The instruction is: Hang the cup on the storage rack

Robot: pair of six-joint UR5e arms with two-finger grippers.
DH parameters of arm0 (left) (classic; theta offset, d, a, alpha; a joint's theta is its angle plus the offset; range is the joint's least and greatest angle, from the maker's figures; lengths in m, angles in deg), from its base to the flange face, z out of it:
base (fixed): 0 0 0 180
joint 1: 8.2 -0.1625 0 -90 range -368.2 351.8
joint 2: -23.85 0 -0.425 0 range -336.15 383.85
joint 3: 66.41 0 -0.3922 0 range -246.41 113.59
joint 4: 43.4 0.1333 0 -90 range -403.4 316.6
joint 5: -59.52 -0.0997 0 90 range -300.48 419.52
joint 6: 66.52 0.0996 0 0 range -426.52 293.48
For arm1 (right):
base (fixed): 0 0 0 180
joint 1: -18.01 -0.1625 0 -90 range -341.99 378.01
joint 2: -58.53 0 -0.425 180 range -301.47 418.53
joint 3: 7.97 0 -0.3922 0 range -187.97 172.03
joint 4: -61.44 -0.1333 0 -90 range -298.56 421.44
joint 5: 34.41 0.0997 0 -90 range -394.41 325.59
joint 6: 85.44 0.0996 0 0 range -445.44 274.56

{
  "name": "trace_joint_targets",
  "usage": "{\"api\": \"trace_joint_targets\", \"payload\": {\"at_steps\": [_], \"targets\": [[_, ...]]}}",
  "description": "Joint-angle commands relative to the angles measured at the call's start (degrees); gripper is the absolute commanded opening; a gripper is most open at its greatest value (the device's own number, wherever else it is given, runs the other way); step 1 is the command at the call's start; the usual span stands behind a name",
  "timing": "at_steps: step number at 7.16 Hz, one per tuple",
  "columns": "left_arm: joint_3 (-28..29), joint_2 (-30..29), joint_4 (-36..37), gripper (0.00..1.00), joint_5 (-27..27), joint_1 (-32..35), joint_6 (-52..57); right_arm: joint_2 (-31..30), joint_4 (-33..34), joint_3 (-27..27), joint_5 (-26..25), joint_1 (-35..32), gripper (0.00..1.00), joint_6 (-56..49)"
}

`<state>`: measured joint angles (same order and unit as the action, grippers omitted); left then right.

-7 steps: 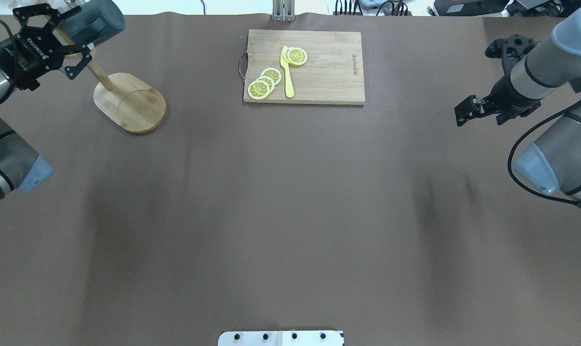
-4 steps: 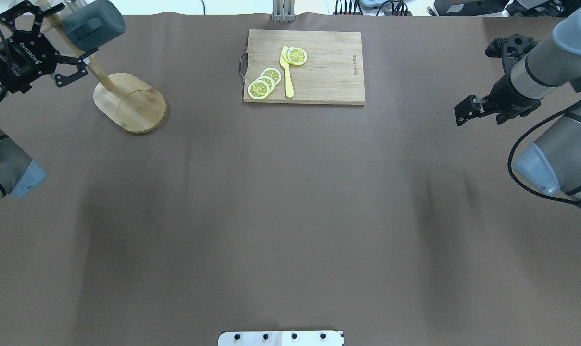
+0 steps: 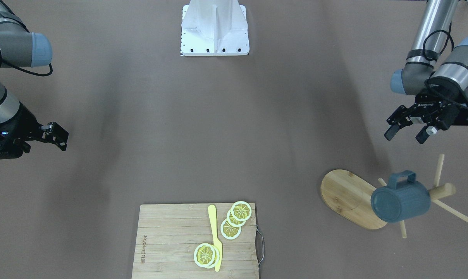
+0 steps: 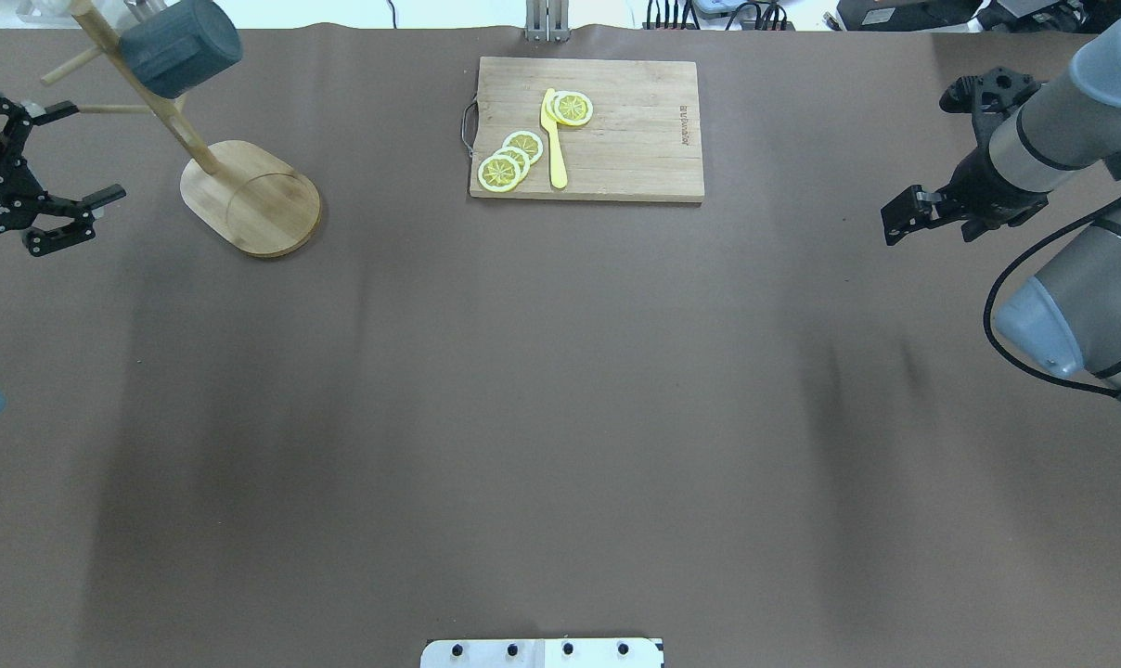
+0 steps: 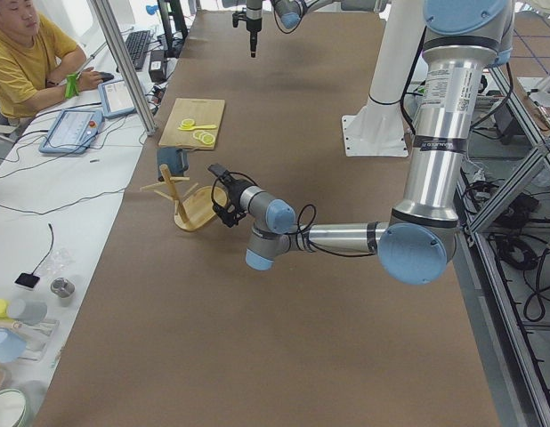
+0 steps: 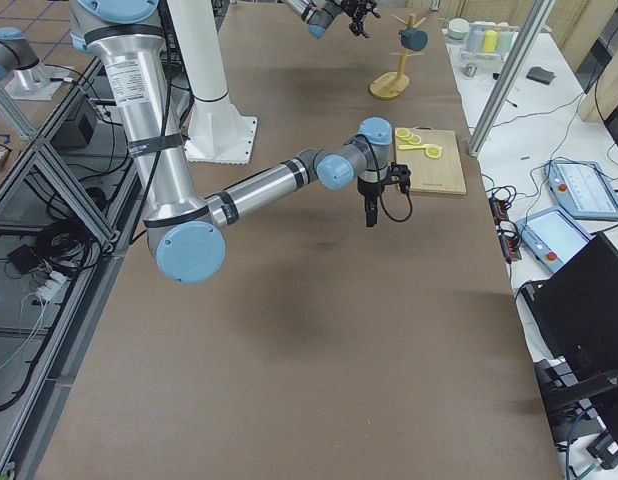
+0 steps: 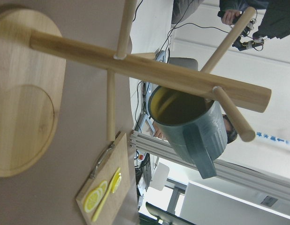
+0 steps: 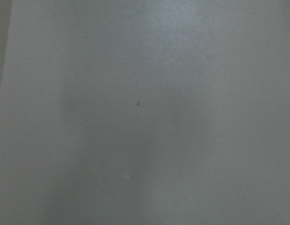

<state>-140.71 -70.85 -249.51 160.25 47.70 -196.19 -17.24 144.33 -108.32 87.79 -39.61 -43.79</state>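
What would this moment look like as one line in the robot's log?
cup: hung on storage rack | left gripper: open, clear | right gripper: empty

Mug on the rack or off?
On. The dark blue-grey mug hangs from a peg of the light bamboo mug tree; the open left gripper is apart from it, holding nothing.

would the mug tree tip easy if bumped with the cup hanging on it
Likely top-heavy: the cup hangs high on a peg of the storage rack, well above its base. The post stands at one end of the oval base, so a high push toward that end could tip it. A low push would probably just slide it.
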Motion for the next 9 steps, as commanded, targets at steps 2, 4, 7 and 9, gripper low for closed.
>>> {"api": "trace_joint_targets", "payload": {"at_steps": [2, 4, 7, 9], "targets": [[0.6, 7.1, 7.4, 0.98, 0.0, 1.2, 42.6, -0.3, 0.0, -0.2, -0.1, -0.1, 1.0, -0.2], [0.5, 8.4, 23.0, 0.98, 0.0, 7.6, 74.1, -0.7, 0.0, 0.0, -0.2, -1.1, 1.0, -0.3], [0.4, 8.2, 41.1, 0.98, 0.0, 14.7, 106.8, -5.2, 0.2, 0.3, 0.4, -7.6, 1.0, -9.5], [-0.1, 7.7, 53.9, 0.98, 2.6, 16.5, 117.9, -10.4, 0.2, 0.3, 0.8, -12.4, 1.0, -17.5]]}}
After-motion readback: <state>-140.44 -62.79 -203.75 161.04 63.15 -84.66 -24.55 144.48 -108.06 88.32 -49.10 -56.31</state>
